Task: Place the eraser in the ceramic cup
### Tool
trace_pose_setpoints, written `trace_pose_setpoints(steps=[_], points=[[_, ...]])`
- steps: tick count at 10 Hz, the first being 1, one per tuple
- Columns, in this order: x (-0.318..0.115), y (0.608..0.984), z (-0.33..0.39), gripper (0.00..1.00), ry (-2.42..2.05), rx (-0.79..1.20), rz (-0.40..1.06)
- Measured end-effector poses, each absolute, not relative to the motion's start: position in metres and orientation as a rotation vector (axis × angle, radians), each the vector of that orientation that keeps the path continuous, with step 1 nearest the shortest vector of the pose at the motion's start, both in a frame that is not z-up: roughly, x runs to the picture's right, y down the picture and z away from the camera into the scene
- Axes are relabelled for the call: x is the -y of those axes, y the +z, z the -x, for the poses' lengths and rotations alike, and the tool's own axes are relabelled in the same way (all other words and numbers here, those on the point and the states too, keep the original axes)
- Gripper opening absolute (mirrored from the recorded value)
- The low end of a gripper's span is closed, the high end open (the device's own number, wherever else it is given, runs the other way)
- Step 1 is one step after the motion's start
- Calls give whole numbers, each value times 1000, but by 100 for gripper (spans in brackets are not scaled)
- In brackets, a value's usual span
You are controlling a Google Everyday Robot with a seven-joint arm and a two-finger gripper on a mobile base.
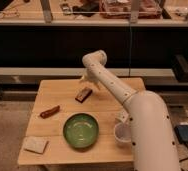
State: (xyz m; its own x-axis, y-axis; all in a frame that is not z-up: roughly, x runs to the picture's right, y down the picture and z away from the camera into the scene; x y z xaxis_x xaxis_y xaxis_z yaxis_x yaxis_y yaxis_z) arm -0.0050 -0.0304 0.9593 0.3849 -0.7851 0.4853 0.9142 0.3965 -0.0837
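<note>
While a light wooden table [57, 91] fills the middle, a thick white robot arm [142, 120] reaches over it from the lower right. Its gripper [88, 81] is spread wide, holding nothing, at the table's back. A green bowl [81, 131] sits near the front, with a pale sponge [36, 145] front left. The white ceramic cup [122, 134] stands beside the arm. A reddish sausage-shaped piece [50, 111] lies at left. The small eraser [83, 94] lies flat just below the gripper, well apart from the cup.
</note>
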Motion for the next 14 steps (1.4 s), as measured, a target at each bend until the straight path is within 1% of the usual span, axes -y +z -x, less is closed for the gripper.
trace_pose_setpoints(steps=[8,14], points=[[29,959,8,80,-1102,409,370],[3,964,23,80,-944,412,377]])
